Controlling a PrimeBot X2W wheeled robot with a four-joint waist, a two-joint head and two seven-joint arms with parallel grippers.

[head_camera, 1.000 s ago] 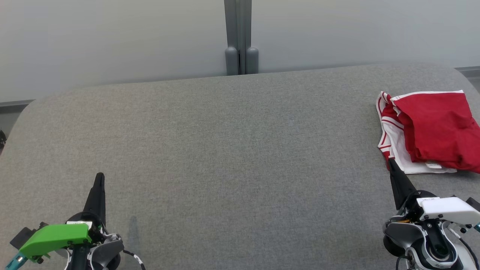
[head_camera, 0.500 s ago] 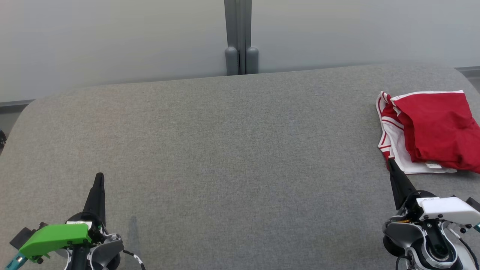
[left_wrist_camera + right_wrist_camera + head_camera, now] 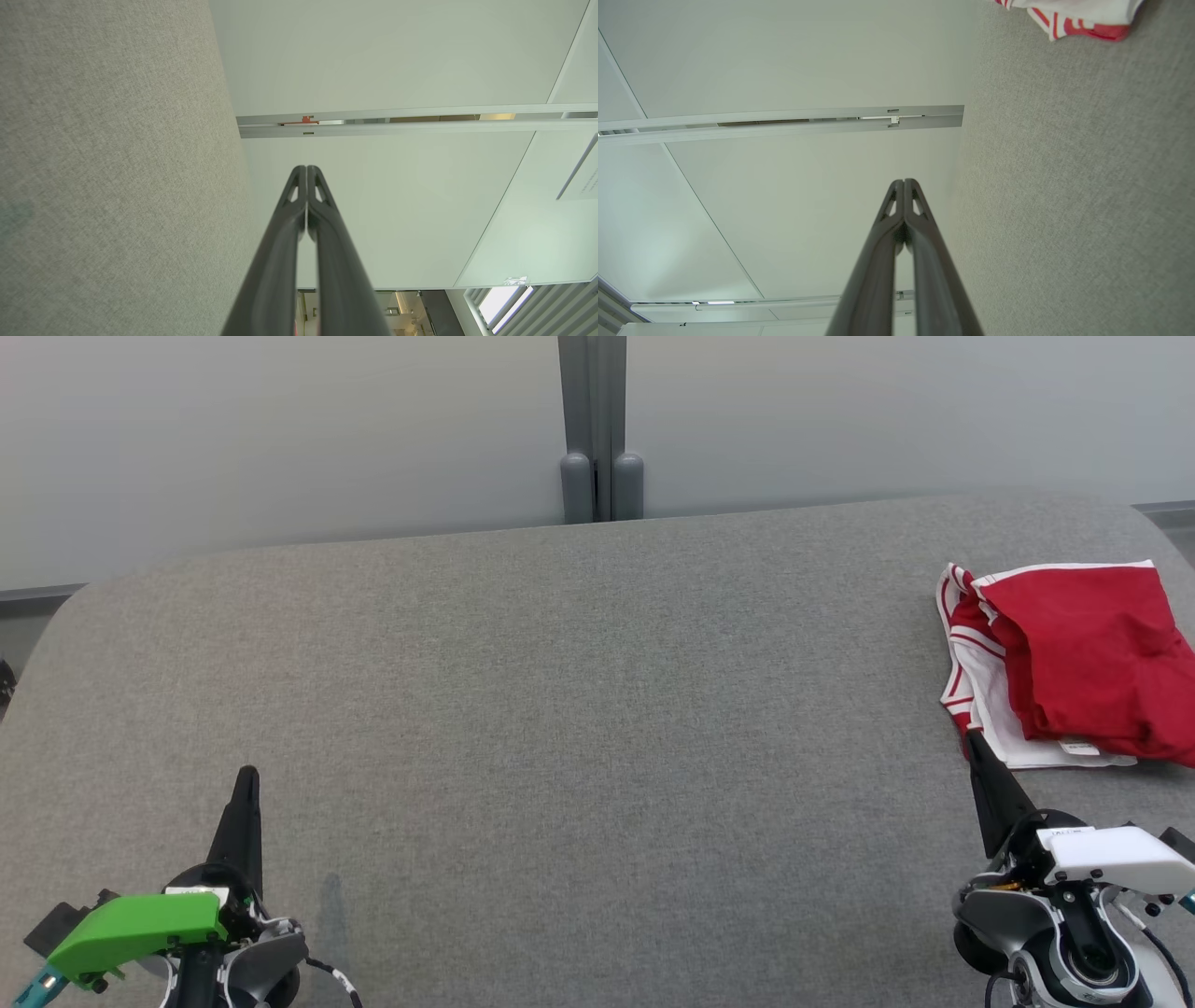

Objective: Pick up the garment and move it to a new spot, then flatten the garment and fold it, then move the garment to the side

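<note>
The garment [image 3: 1074, 663], red cloth with white and red-striped edging, lies folded in a small heap at the far right of the grey table [image 3: 579, 709]. A corner of the garment [image 3: 1069, 16] also shows at the top of the right wrist view. My right gripper [image 3: 974, 739] is shut and empty, its tip just at the heap's near left corner; whether it touches the cloth I cannot tell. At the lower left my left gripper [image 3: 247, 775] is shut with nothing in it, far from the garment. In both wrist views the fingertips [image 3: 306, 169] [image 3: 904, 182] press together.
A pale wall [image 3: 280, 439] with a grey post [image 3: 602, 429] rises behind the table's far edge. The garment reaches past the right border of the head view. The table's corners are rounded.
</note>
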